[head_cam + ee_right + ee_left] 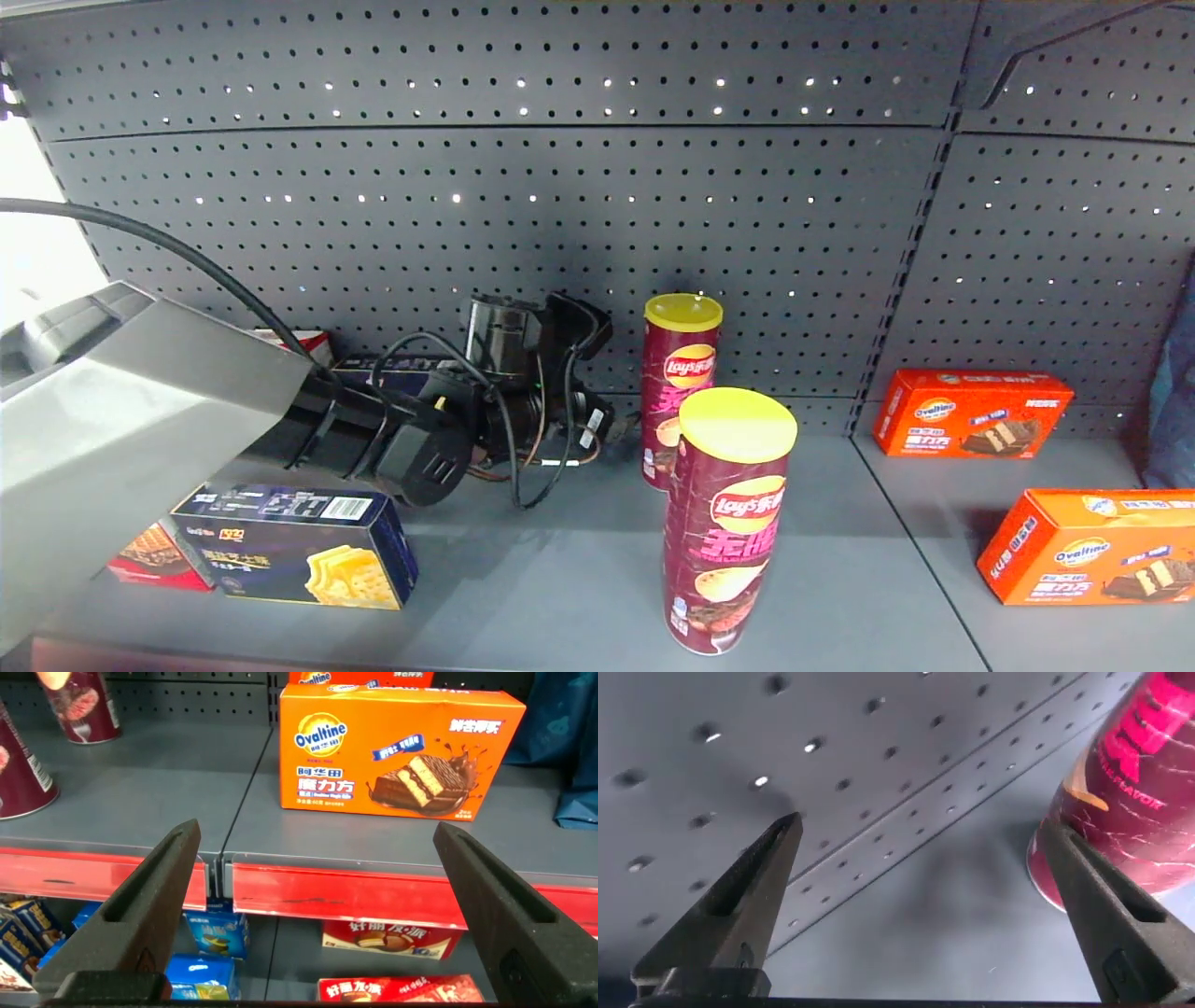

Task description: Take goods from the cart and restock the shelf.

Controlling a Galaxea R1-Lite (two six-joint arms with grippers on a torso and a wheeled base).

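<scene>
Left gripper: fingers wide apart, holding nothing; one finger just beside rear can, upright at head-view centre on shelf. Right gripper: spread wide, empty. Risk: sideways drift on pull-back clips rear can, topples it into front can.

Logos are showing on the front crisp can and, at three o'clock, the far orange box. A barcode (white label) is topping the blue box.
</scene>
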